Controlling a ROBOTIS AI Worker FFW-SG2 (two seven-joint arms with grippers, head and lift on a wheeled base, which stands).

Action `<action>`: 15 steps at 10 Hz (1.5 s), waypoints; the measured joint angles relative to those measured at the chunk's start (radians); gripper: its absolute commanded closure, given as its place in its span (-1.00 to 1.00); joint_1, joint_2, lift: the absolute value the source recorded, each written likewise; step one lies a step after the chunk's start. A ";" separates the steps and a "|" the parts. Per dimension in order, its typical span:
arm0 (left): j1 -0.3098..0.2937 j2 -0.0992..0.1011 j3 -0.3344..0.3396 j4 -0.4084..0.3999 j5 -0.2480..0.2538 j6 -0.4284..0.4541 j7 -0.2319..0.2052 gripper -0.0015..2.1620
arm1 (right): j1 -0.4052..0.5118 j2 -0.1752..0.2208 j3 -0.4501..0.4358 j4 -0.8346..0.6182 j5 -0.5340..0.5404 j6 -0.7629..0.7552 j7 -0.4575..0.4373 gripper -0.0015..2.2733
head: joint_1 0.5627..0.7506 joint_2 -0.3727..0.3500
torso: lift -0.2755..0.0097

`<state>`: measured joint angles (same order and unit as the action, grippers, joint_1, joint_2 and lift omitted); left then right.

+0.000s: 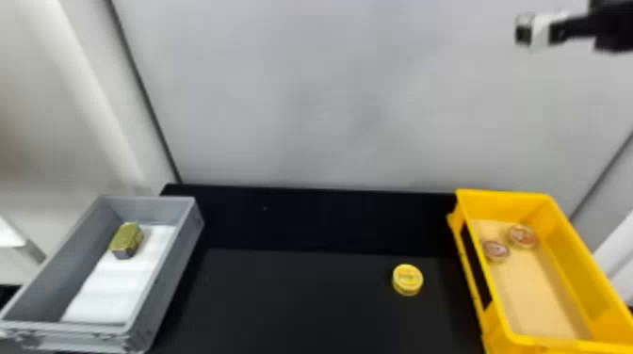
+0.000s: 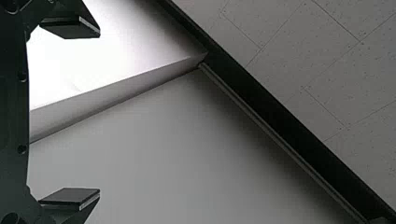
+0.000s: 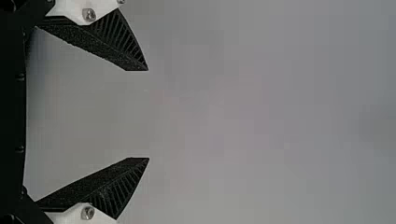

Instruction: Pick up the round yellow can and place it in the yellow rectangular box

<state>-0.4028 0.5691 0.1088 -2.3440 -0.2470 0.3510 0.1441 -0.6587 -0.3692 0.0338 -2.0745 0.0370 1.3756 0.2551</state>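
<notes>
Pick-up to start: can (image 1: 407, 280) on desk (image 1: 292, 301), near box's (image 1: 506, 204) left edge
Left gripper (image 2: 100, 112) and right gripper (image 3: 148, 114) have fingers apart; next, the right likely lowers over the can

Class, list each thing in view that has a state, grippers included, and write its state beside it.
Round yellow can: flat on the table, ungripped.
Yellow box: open-topped, two round items inside.
Grey box: open-topped, boxy item inside.
Left gripper: open, empty.
Right gripper: open, empty.
</notes>
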 measured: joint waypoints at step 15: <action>-0.006 -0.029 -0.024 0.034 -0.008 -0.016 0.002 -0.92 | 0.136 0.225 0.121 0.813 0.370 -0.335 0.594 -0.91 | 0.07 0.18 | 0.86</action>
<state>-0.4087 0.5399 0.0844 -2.3100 -0.2545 0.3347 0.1462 -0.5229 -0.1446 0.1547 -1.2619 0.4066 1.0408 0.8487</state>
